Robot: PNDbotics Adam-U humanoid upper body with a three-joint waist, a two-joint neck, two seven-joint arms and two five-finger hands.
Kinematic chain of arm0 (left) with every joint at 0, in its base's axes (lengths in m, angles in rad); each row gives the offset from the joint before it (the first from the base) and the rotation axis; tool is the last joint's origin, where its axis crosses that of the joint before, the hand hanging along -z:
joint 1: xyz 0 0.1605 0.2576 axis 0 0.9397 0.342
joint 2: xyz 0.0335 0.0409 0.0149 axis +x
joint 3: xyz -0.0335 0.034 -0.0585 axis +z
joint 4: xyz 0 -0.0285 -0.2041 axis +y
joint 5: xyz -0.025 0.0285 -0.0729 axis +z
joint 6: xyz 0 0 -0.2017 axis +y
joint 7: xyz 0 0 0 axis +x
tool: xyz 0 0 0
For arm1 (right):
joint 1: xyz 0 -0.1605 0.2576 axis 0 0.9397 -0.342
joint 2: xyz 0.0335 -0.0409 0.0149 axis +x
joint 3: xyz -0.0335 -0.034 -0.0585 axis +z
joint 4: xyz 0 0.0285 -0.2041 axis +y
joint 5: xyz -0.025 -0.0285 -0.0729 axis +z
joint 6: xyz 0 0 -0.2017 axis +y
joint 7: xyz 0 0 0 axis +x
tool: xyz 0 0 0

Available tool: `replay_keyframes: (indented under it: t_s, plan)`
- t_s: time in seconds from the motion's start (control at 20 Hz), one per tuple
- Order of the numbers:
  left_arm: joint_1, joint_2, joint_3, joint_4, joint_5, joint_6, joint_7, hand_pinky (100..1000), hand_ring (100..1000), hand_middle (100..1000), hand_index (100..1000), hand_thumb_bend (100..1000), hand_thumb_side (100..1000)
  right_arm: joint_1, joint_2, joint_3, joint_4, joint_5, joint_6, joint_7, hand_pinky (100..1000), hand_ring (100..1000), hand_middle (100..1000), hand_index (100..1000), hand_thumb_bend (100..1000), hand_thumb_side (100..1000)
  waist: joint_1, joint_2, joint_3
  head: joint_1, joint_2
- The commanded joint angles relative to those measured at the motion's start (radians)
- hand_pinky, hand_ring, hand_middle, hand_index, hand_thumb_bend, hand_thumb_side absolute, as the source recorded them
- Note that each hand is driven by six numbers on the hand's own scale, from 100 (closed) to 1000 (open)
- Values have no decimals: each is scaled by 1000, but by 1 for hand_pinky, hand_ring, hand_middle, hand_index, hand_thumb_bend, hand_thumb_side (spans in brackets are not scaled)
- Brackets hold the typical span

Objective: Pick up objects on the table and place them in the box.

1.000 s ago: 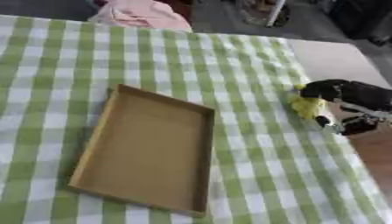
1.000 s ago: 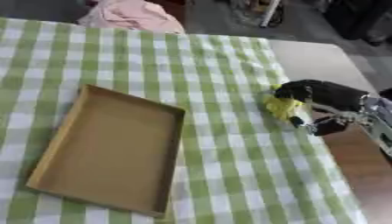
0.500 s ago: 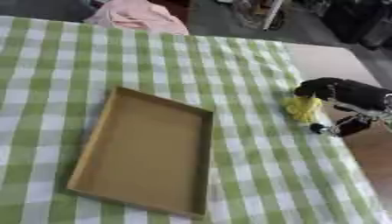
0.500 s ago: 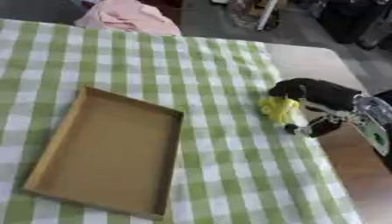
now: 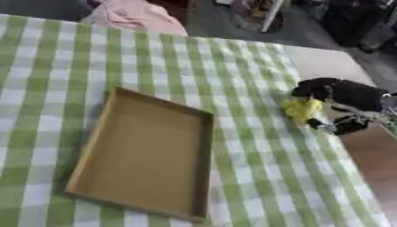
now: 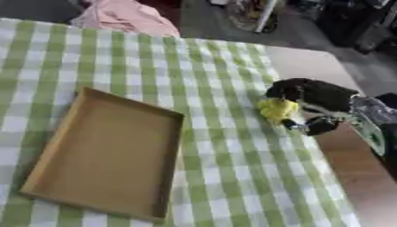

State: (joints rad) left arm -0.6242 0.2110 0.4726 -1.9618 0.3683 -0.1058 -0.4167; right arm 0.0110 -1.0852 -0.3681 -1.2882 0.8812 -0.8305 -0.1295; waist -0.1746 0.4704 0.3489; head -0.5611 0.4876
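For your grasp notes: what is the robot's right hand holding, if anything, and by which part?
The right hand is open around a small yellow object, not gripping it yet; the exact contact is blurred.

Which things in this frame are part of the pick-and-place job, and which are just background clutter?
Part of the job:
- yellow object, between the right hand's open fingers
- right hand, at the table's right edge
- shallow brown box, nothing in it

Just lying about:
- pink cloth beyond the far edge
- green checked tablecloth
- dark clutter behind the table
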Motion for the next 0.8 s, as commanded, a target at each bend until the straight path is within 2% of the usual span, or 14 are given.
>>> replay_keyframes:
  t_s: [0.05,0.25,0.45,0.5,0.65,0.8]
  plan:
    - [-8,28,2,-23,-6,7,-1,564,779,802,514,100,733,-3,-22,-6,-4,7,-3,21,908,964,903,1000,159,179,3,-18,-2,-8,-13]
    - [-7,27,4,-23,-7,10,-2,564,779,803,514,100,736,-4,-13,-5,-5,2,-3,33,889,943,857,971,132,194,2,-15,-1,-10,-14]
    - [-6,26,5,-23,-8,10,-4,564,780,804,513,100,737,-6,-4,-8,-12,0,9,13,852,889,735,898,146,225,1,-13,1,-14,-15]
    - [-5,26,6,-22,-8,10,-5,564,780,804,512,100,737,-6,-2,-9,-15,1,15,-1,842,872,707,878,143,229,1,-12,1,-15,-14]
    - [-3,27,7,-20,-9,11,-7,564,781,805,512,100,738,-8,2,-18,-28,9,37,-70,817,818,625,810,209,232,1,-11,-1,-15,-13]
    - [-4,26,8,-20,-9,11,-8,565,781,805,512,100,736,-6,4,-19,-41,40,67,-155,804,787,584,769,197,200,1,-10,-2,-16,-12]
